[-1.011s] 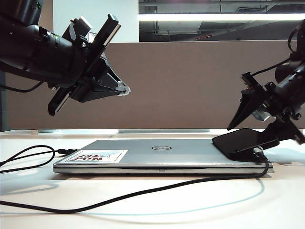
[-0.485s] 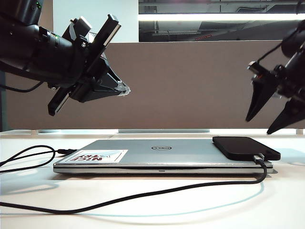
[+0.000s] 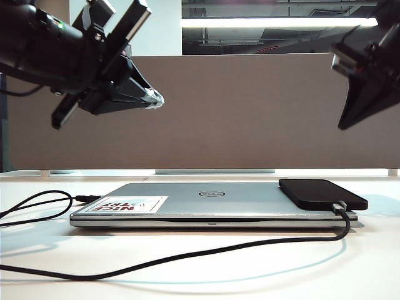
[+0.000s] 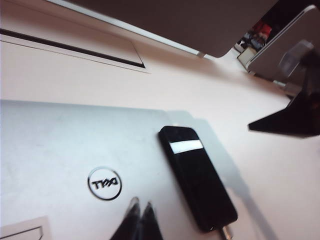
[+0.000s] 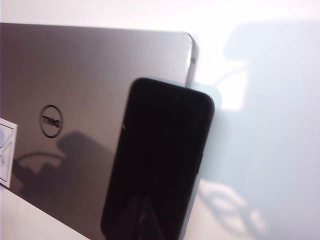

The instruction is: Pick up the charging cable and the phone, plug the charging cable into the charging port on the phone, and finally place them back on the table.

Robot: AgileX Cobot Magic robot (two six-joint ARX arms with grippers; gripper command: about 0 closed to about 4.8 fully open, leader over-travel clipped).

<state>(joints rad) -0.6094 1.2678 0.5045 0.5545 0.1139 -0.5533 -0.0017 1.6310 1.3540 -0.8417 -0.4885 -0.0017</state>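
Left gripper (image 3: pixel 153 99): raised high over the table's left side, fingers nearly closed, something pale and crumpled at their tips; its tips (image 4: pixel 140 215) show over the laptop lid.
Right gripper (image 3: pixel 356 106): high at the right edge of the exterior view, partly cut off; jaws not readable there. A dark blur in the right wrist view suggests tips drawn together; nothing carried.
Phone (image 3: pixel 322 194): flat on the laptop's (image 3: pixel 206 203) right end, overhanging its right edge.
Charging cable (image 3: pixel 187 255): plug (image 3: pixel 339 207) seated at the phone's near short edge; cord loops across the table (image 3: pixel 250 278) toward its left edge.
Handling, phone: likely rigid, glossy, slippery; take it across the long edges.
Handling, cable: light, limp; grip just behind the plug.
Hidden: charging port covered by the plug; seating depth unclear.
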